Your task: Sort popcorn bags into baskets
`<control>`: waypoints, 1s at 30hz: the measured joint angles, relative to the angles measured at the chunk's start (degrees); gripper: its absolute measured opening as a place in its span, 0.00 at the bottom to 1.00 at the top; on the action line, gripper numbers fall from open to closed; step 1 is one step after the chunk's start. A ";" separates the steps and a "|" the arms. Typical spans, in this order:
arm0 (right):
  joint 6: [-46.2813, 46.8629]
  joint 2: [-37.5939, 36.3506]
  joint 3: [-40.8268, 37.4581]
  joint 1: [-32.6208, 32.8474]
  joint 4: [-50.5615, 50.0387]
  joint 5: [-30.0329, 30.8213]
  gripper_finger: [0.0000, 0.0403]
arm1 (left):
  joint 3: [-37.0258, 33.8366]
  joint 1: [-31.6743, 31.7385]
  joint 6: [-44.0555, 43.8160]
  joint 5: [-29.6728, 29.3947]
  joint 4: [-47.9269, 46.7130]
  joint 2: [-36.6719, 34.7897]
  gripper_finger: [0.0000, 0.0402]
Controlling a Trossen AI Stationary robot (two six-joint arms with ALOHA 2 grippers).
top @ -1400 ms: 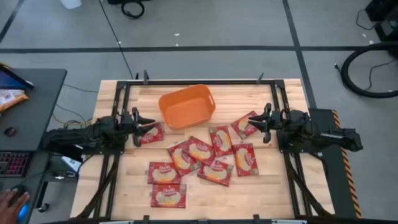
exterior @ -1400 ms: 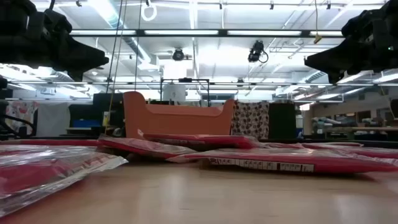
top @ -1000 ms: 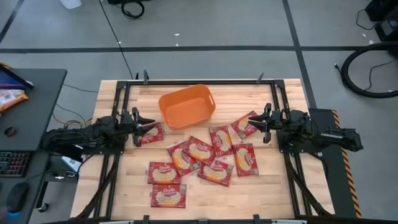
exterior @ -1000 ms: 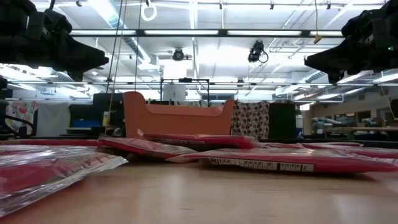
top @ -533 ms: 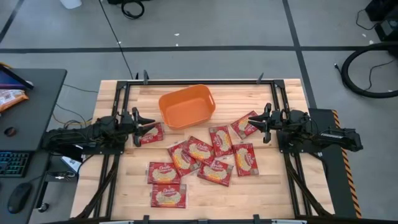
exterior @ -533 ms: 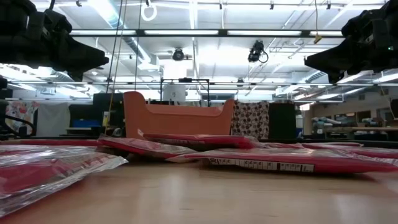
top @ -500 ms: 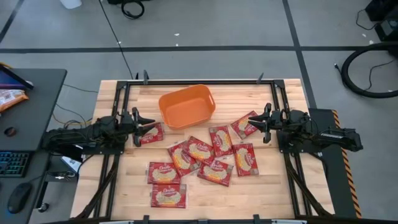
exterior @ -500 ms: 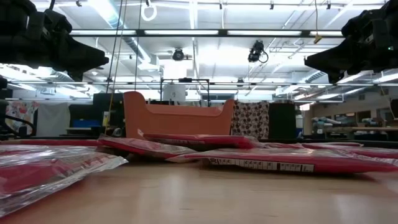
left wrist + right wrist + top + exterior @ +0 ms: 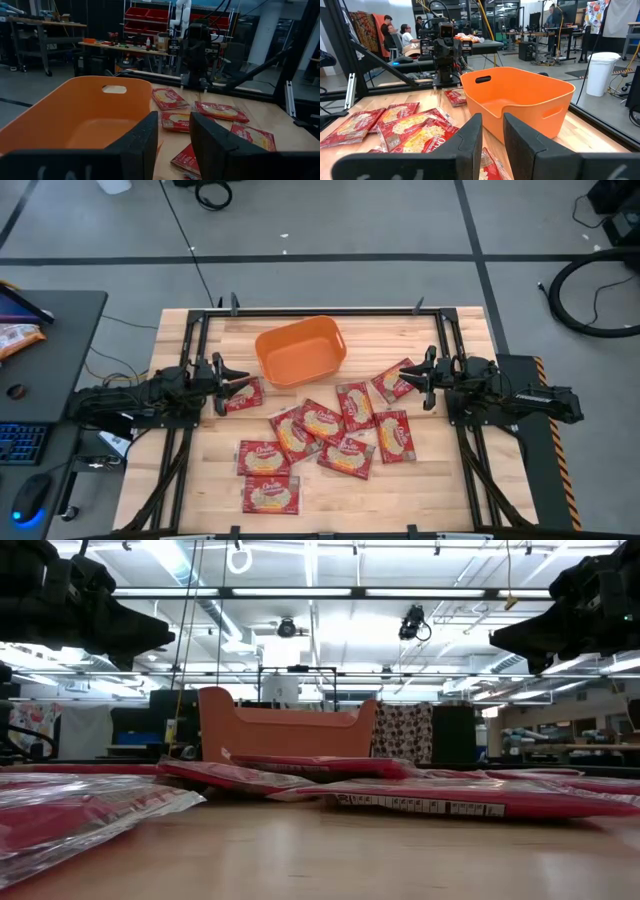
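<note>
The orange basket (image 9: 300, 350) stands near the table's far edge, also seen as the basket (image 9: 75, 117) and the basket (image 9: 520, 102) in the wrist views. Several red popcorn bags (image 9: 322, 420) lie flat on the wood, some overlapping. My left gripper (image 9: 243, 383) hangs open above the leftmost bag (image 9: 246, 394), high off the table, as the low view shows. My right gripper (image 9: 404, 374) hangs open above the rightmost far bag (image 9: 392, 381). The wrist views show a gap between the fingers of the left gripper (image 9: 174, 135) and of the right gripper (image 9: 492, 131).
A black metal frame (image 9: 320, 311) runs along the table's far edge and sides. A dark desk (image 9: 45, 370) with a keyboard and mouse stands left of the table. Bare wood (image 9: 440, 480) shows at the near right corner and beside the basket.
</note>
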 joint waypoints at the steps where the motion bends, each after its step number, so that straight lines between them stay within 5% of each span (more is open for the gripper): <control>1: 0.00 0.01 -0.01 0.00 -0.01 -0.01 0.21 | -0.02 0.00 0.00 -0.02 -0.02 0.00 0.29; 8: 0.00 0.01 -0.01 0.00 -0.01 0.00 0.21 | 0.00 -0.02 -0.29 0.00 2.95 -0.02 0.29; 14: 0.00 0.01 -0.01 0.00 0.01 0.01 0.21 | -0.02 -0.07 -14.79 0.68 8.14 -0.02 0.29; 20: 1.44 0.01 -0.01 0.00 1.13 -0.02 0.21 | -0.02 -1.24 -16.74 10.14 13.12 0.00 0.29; 26: 18.30 -0.02 -0.03 0.09 9.04 1.35 0.21 | -0.02 -3.42 -18.94 23.74 16.93 0.00 0.29; 30: 23.28 0.43 -0.03 0.09 17.52 5.78 0.21 | -0.02 -5.51 -19.96 26.05 16.60 0.00 0.29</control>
